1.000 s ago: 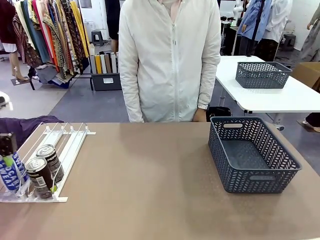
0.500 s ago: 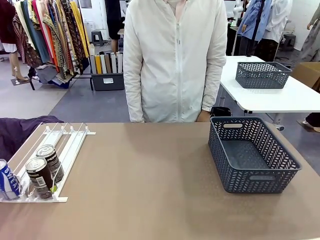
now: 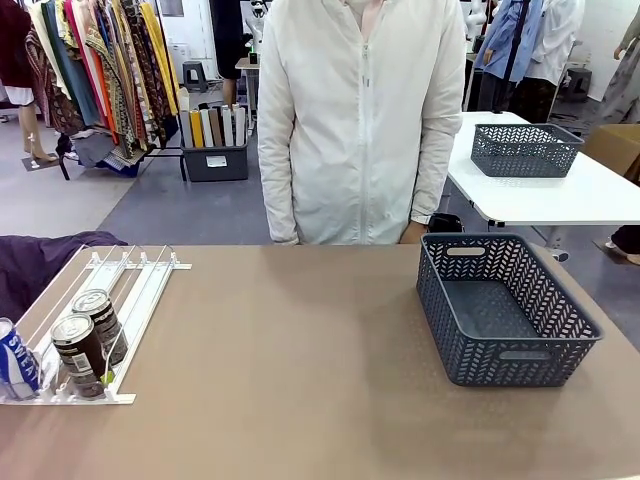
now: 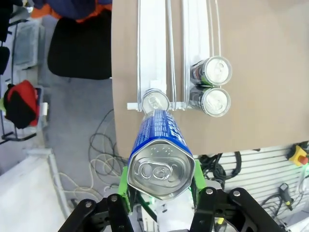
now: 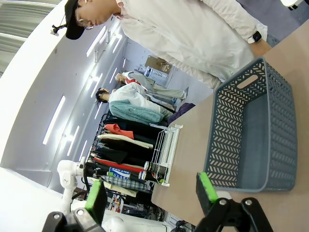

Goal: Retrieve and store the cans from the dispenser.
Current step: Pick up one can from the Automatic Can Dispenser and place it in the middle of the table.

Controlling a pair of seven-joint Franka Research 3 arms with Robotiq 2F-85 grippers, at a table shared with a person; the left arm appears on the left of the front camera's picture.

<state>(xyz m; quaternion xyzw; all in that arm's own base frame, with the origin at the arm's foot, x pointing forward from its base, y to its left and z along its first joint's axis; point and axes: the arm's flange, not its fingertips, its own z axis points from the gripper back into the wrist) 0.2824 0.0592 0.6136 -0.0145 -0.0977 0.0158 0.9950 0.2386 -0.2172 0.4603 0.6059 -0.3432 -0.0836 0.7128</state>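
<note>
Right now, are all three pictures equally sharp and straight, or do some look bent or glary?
Front view: even, soft light, sharp, straight lines, only a faint shadow by the basket. Left wrist view: the blue can looms huge up close, its silver top shining. Right wrist view: tilted sideways, the basket skewed, ceiling lights as bright streaks.

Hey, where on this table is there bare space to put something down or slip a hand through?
The wide brown table stretch between the dispenser and the basket is bare, and the basket's floor too. Crowded: the dispenser's near end, where cans sit.
</note>
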